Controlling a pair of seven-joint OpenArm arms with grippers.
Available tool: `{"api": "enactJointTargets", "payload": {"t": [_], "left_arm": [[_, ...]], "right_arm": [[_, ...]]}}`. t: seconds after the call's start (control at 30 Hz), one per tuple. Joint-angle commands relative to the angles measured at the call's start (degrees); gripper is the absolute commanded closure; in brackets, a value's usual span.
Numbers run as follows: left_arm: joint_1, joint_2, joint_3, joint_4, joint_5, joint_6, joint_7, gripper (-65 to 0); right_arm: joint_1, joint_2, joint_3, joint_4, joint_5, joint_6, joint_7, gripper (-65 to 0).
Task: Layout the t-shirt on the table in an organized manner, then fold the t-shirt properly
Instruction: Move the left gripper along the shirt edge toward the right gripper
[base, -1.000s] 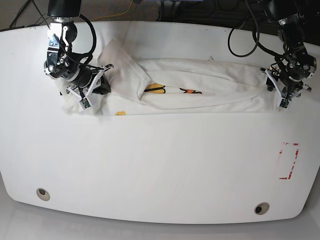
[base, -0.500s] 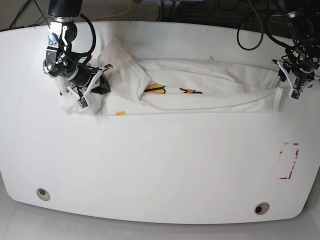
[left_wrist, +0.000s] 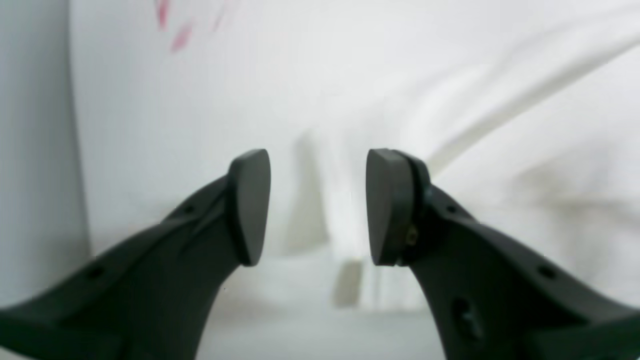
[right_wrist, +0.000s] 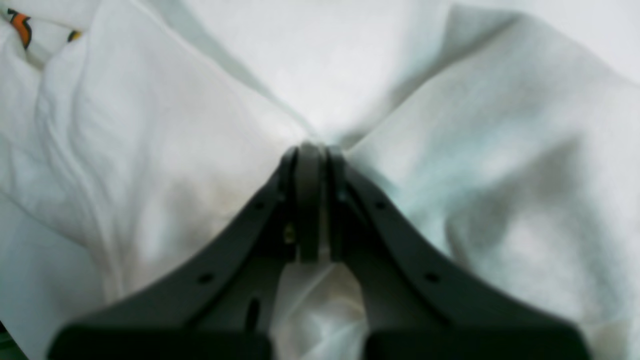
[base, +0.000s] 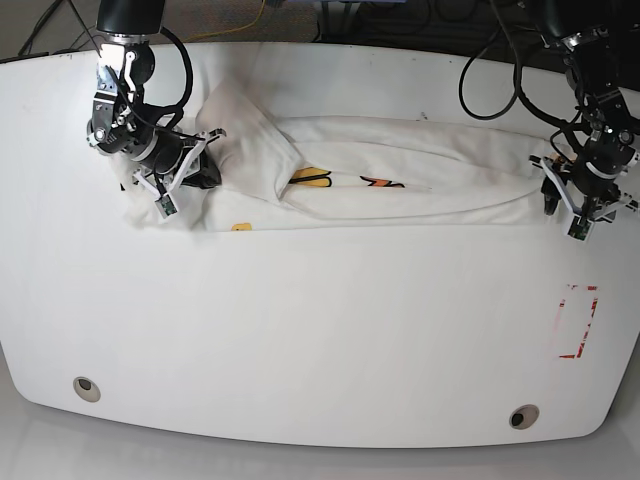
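The t-shirt (base: 400, 185) lies lengthwise across the table (base: 320, 330). The right gripper (base: 190, 170) pinches one end; the left gripper (base: 578, 205), fingers parted and empty, hangs beside the other.

soft cloth t-shirt (base: 400, 185), glossy table (base: 320, 330)

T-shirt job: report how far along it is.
Done: little. The t-shirt lies bunched in a long band across the table, not spread flat. In hand: the right gripper is shut on cloth at one end; the left gripper hangs open at the other end, holding nothing. Left: flattening it, then all folds.
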Motion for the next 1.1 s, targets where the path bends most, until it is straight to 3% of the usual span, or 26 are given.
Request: {"api": "enactJointTargets", "payload": {"t": [0.0, 0.23, 0.83, 1.07], "left_arm": [[-2.18, -1.09, 1.15, 0.70, 0.50, 0.42, -0.34, -28.9], [-3.23, -0.83, 5.28, -1.32, 0.59, 0.42, -0.25, -28.9], [-8.07, 6.47, 8.18, -8.53, 4.98, 0.42, -0.51, -28.9], [-7.71, 6.91, 9.59, -8.17, 4.89, 0.42, -0.42, -28.9]], "right_arm": [[-0.30, 0.51, -0.03, -0.27, -2.57, -0.73, -2.96, -3.0], [-0.30, 0.60, -0.03, -0.27, -2.57, -0.73, -2.96, -3.0], [-0.12, 0.51, -0.11, -0.27, -2.57, -0.64, -2.96, -3.0], [-0.12, 0.51, -0.11, -0.27, -2.57, -0.64, -2.96, -3.0]]}}
